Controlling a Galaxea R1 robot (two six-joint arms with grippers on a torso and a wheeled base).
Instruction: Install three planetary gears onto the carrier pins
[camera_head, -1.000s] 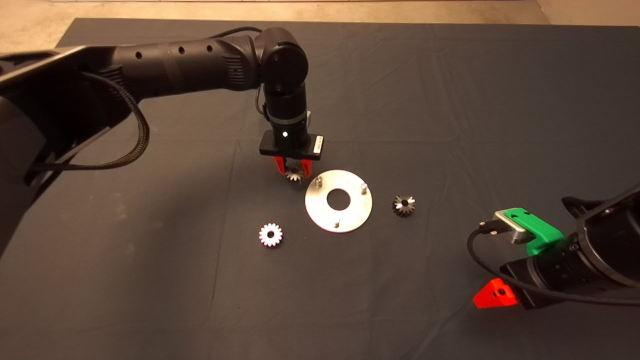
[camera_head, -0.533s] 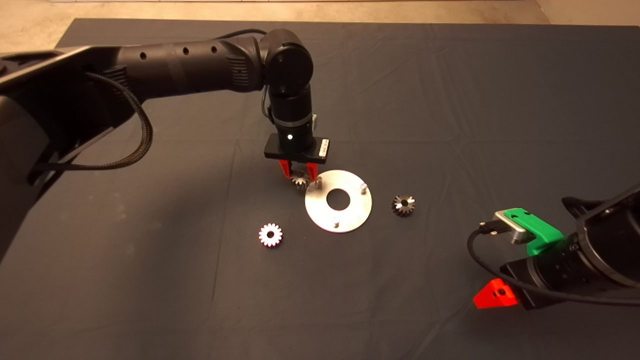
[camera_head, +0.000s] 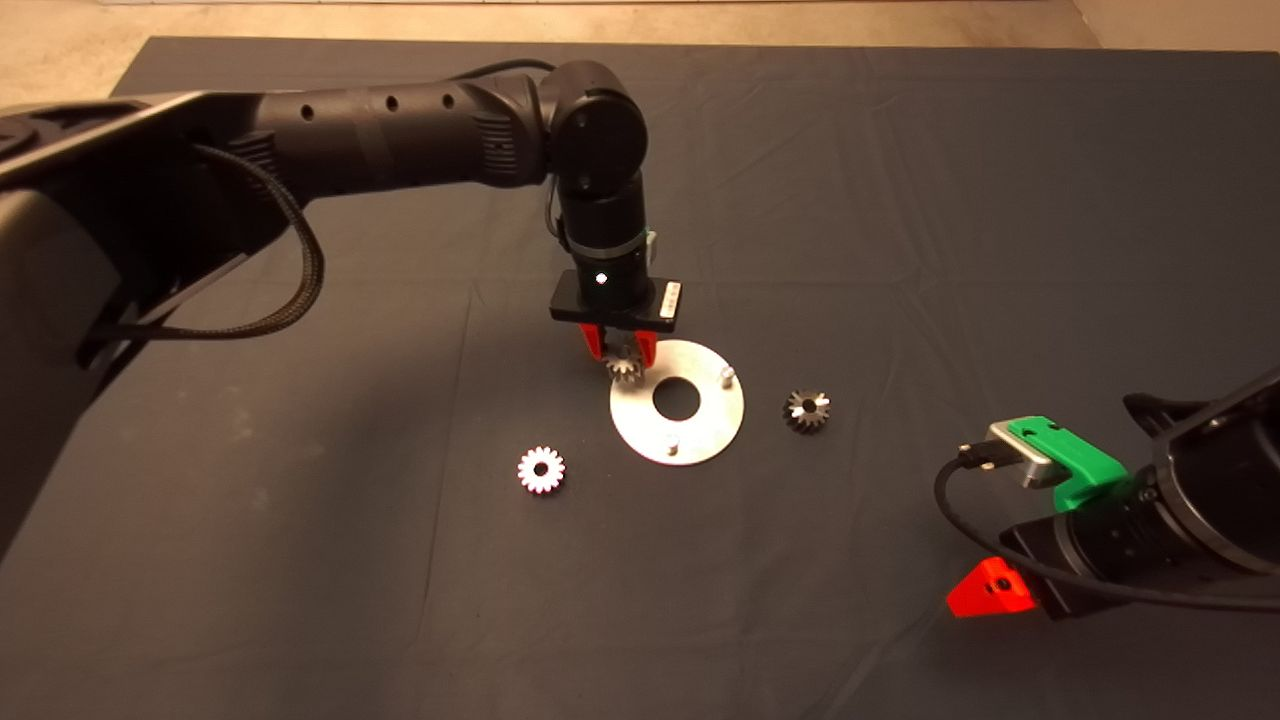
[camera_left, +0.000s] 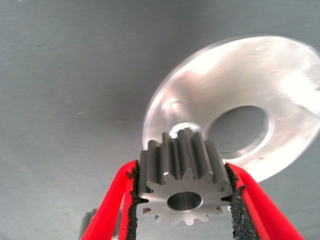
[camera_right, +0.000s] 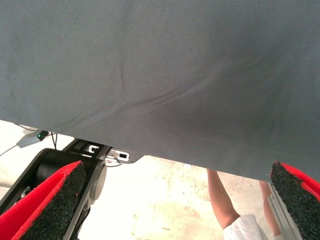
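The left gripper (camera_head: 622, 352) hangs over the round plate (camera_head: 700, 440), at the plate's ten o'clock edge. Its two red fingers (camera_left: 116, 200) are squeezed tight on one small gear (camera_left: 184, 184), one on each side. The gear is held above the plate, close to a pin (camera_left: 176, 107) there. Two more pins show on the plate, one at two o'clock (camera_head: 729, 374) and one at six o'clock (camera_head: 673, 446). A second gear (camera_head: 541, 469) lies on the mat (camera_head: 900, 200) at the plate's eight o'clock. A third gear (camera_head: 806, 411) lies at three o'clock. The right gripper (camera_head: 990, 590) waits at the mat's lower right with its fingers (camera_right: 55, 205) wide apart. A person's leg (camera_right: 222, 202) shows past the mat.
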